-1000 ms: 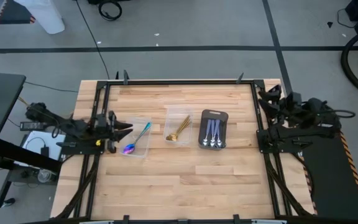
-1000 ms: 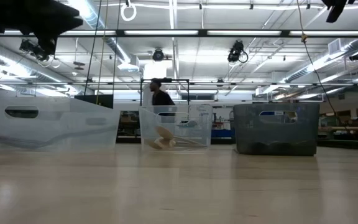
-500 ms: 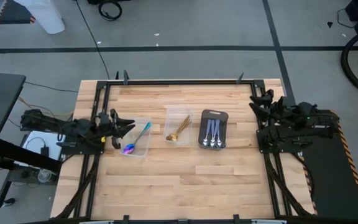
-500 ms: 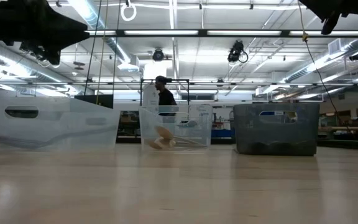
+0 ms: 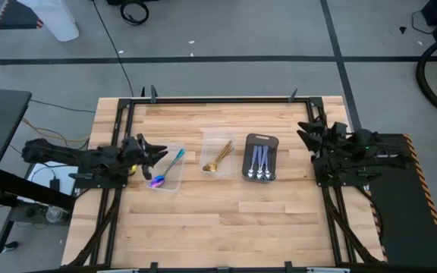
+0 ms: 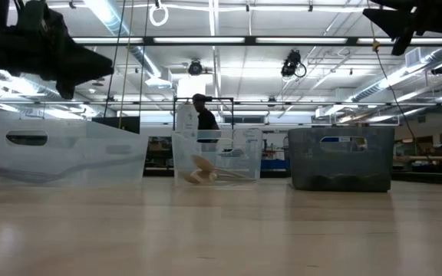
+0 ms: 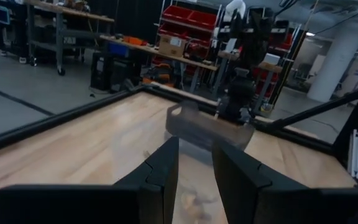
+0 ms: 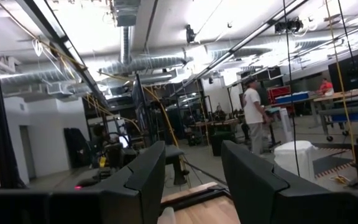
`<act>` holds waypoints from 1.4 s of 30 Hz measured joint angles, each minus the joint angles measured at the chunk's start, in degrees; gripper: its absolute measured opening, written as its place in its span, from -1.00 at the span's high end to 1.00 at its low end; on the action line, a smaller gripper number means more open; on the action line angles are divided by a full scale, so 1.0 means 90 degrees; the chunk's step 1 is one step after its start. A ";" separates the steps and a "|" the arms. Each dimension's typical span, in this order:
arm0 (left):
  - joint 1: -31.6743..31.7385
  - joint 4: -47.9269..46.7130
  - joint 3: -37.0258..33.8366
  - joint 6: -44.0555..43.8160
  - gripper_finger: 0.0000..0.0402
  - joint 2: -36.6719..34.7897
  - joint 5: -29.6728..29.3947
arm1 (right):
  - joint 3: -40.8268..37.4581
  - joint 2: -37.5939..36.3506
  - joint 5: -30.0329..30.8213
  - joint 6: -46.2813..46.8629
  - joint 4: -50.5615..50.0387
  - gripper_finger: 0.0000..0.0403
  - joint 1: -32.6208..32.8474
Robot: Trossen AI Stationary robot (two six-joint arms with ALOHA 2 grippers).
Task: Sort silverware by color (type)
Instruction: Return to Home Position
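Just beside left fingers point(image 5: 155, 151), teal spoon point(image 5: 170, 167)

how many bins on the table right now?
3, in a row mid-table: the left clear tub holding an iridescent spoon, the middle clear tub holding gold spoons, and the dark tray on the right holding silver spoons. None look hidden.

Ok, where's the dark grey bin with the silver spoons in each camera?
High view: dark grey bin right of centre, silver spoons inside.
Low view: rightmost of the three containers.
Left wrist view: a blurred tub shows ahead; cannot tell if it is this bin.
Right wrist view: not in it.
Shared landmark: clear tub with gold spoons, directly left of it in the high and low views.
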 joint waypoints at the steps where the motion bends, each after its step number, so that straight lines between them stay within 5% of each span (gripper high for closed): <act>1: 0.0013 0.0010 -0.0054 -0.0036 0.48 -0.0001 0.0002 | -0.0022 0.0000 0.0002 0.0022 -0.0013 0.17 0.0000; 30: 0.0033 0.0163 -0.0336 0.0227 0.48 0.0014 0.0026 | -0.1230 0.0000 0.0076 0.0391 0.0933 0.17 -0.0001; 38: 0.0033 0.0191 -0.0336 0.0305 0.48 0.0014 -0.0402 | -0.1230 0.0004 0.1199 0.0784 0.0317 0.17 -0.0001; 42: 0.0034 0.0217 -0.0338 0.0651 0.48 0.0014 -0.0523 | -0.1230 0.0005 0.1234 0.0575 0.0304 0.17 0.0000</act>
